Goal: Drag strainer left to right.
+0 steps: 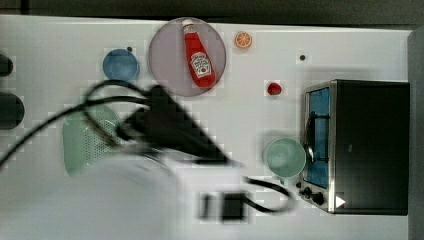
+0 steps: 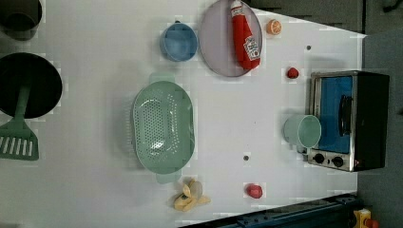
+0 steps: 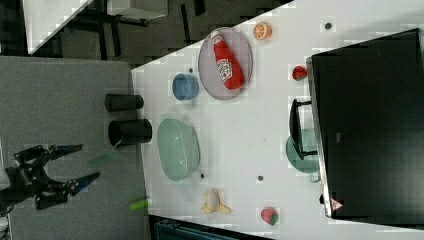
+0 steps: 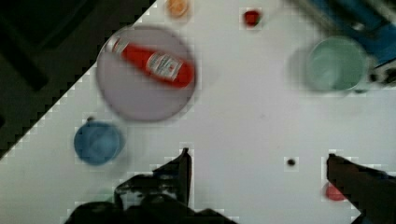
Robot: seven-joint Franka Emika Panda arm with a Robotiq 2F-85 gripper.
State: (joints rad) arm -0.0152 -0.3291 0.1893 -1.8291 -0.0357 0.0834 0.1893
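Strainer [image 2: 163, 126] sits untouched on the table [image 2: 95, 95], just beside the blue bowl [image 2: 178, 42] and well apart from the oven [image 2: 349, 119], leaving bare surface for the drag. Gripper [image 4: 258, 161] hangs above with fingers spread wide, holding nothing, likely readying to hook the rim.

Mock kitchen tabletop, toaster oven [image 2: 349, 118], ketchup bottle [image 2: 244, 35], strainer [image 2: 163, 126]

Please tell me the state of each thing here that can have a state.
strainer: upright on the table, empty, untouched
ketchup bottle: lying on the plate
teal cup: upright by the toaster oven
hand: open, holding nothing
blue bowl: upright, empty
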